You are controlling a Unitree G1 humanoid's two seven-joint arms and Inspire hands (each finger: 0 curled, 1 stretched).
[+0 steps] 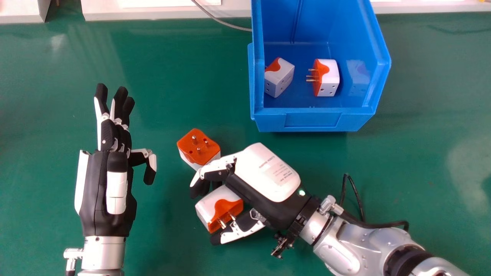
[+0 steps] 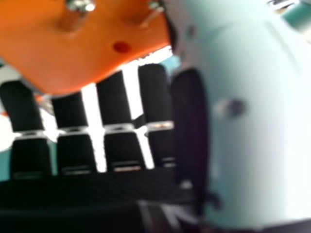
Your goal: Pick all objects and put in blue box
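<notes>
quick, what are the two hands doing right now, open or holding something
Left hand: open, empty.
Right hand: curled round a white-and-orange blocky plug adapter.

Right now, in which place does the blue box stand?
In the head view, the blue box stands at the far side of the green table, right of centre, beyond the right hand.

Green tabletop (image 1: 172, 76), glossy, with pale reflections. Far side: white ledge (image 1: 153, 13); thin grey cable (image 1: 226, 23) curving across it onto the green.
</notes>
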